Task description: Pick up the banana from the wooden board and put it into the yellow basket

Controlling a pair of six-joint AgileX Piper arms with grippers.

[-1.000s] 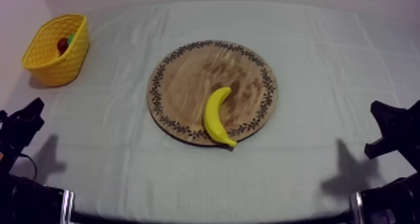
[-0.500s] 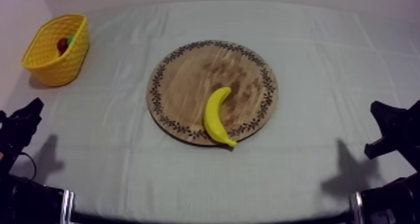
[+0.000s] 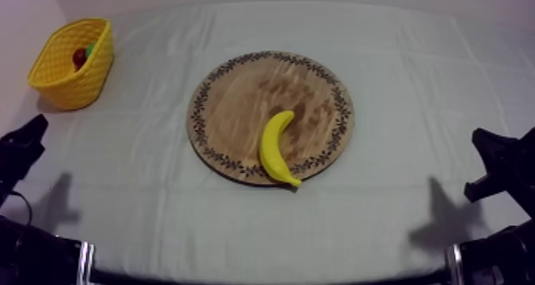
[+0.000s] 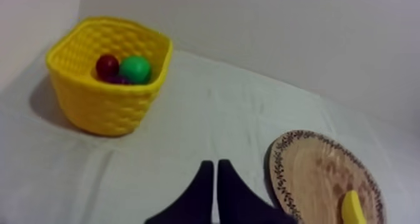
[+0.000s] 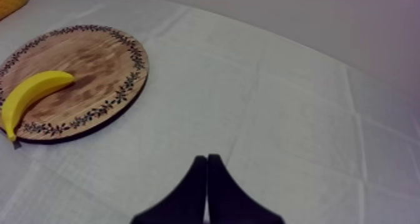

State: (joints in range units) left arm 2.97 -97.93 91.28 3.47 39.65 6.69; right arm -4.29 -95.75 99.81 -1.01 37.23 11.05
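A yellow banana (image 3: 275,147) lies on the round wooden board (image 3: 239,97) at the table's middle, near the board's front rim. The same banana (image 5: 31,94) rests on the board (image 5: 94,57) in the right wrist view, and its tip (image 4: 353,208) appears on the board (image 4: 312,170) in the left wrist view. The yellow basket (image 3: 72,63) stands at the far left and holds a small red fruit (image 4: 107,66) and a green fruit (image 4: 135,69). My left gripper (image 4: 215,167) is shut on nothing, at the table's left edge, on the near side of the basket. My right gripper (image 5: 207,159) is shut on nothing, right of the board.
Grey-white cloth (image 3: 398,65) covers the whole table. The left arm (image 3: 20,149) sits low at the left edge, the right arm (image 3: 501,165) low at the right edge. Bare cloth lies between the basket and the board.
The left arm has shifted a little up and to the left at the table's left edge. The banana, board, basket and right arm have not moved.
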